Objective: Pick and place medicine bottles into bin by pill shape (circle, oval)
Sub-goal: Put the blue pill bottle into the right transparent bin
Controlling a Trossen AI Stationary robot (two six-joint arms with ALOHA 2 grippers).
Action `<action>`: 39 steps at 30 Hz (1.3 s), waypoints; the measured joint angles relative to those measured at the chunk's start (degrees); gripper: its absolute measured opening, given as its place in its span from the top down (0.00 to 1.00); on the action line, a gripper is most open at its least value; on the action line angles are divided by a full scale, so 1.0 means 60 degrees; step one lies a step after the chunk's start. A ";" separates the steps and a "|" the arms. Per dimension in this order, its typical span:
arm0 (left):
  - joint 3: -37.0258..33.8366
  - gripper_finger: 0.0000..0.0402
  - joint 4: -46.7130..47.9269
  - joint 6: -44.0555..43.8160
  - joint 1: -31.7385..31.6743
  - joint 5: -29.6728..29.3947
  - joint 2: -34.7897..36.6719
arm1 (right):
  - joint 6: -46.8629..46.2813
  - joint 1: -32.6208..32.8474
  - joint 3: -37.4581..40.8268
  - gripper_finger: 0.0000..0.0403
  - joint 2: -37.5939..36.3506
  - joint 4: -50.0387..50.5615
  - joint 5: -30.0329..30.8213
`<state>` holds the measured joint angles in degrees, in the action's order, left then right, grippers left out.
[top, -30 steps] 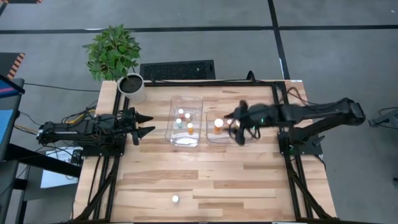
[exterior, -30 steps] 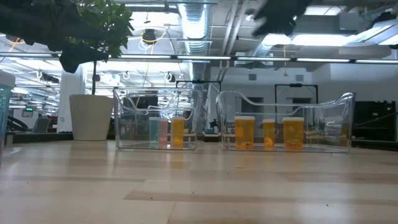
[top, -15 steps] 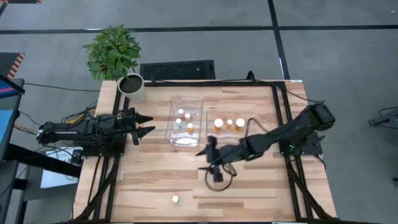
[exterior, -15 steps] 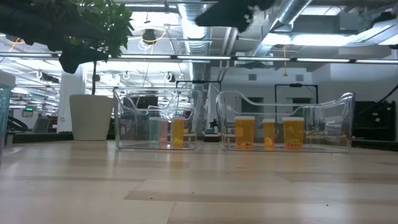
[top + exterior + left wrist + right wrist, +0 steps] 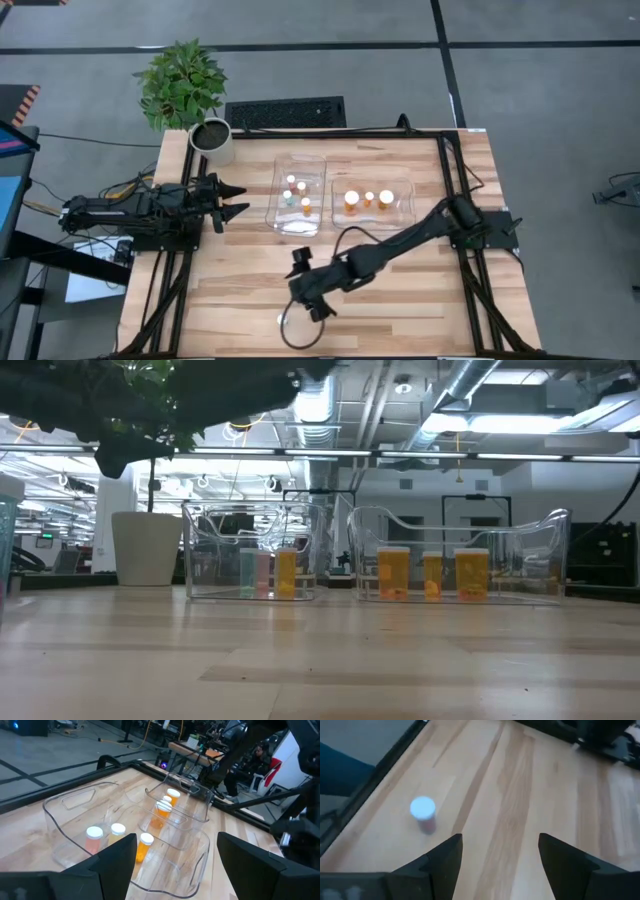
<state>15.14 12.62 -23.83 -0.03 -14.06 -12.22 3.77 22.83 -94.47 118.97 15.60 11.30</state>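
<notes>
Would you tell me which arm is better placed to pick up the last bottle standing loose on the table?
The right. The right gripper is open and hangs close to the loose bottle, which shows ahead of its fingers in the right wrist view. The left gripper waits open at the table's left edge, facing the bins.

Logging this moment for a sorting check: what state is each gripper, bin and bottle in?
Right gripper: open, empty, near the lone bottle.
Lone bottle: upright on the table, capped.
Left gripper: open, empty, waiting at the table's left edge.
Left bin: holds four bottles.
Right bin: holds three upright bottles.
</notes>
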 joint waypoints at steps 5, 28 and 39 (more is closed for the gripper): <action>0.0000 0.33 0.0000 0.0000 0.0000 -0.0005 -0.0001 | 0.0312 -0.0009 -0.1202 0.33 0.0967 0.0183 -0.0700; 0.0000 0.33 0.0004 -0.0144 0.0000 -0.0018 0.0001 | 0.0742 0.0507 -0.2385 0.33 0.2233 -0.0933 -0.1670; 0.0000 0.33 0.0146 -0.0146 0.0000 -0.0019 -0.0019 | 0.0677 0.0472 -0.2325 0.33 0.2598 -0.0880 -0.1912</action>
<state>15.14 13.50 -24.71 -0.03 -14.17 -12.34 7.83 25.66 -108.42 134.56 10.32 -0.17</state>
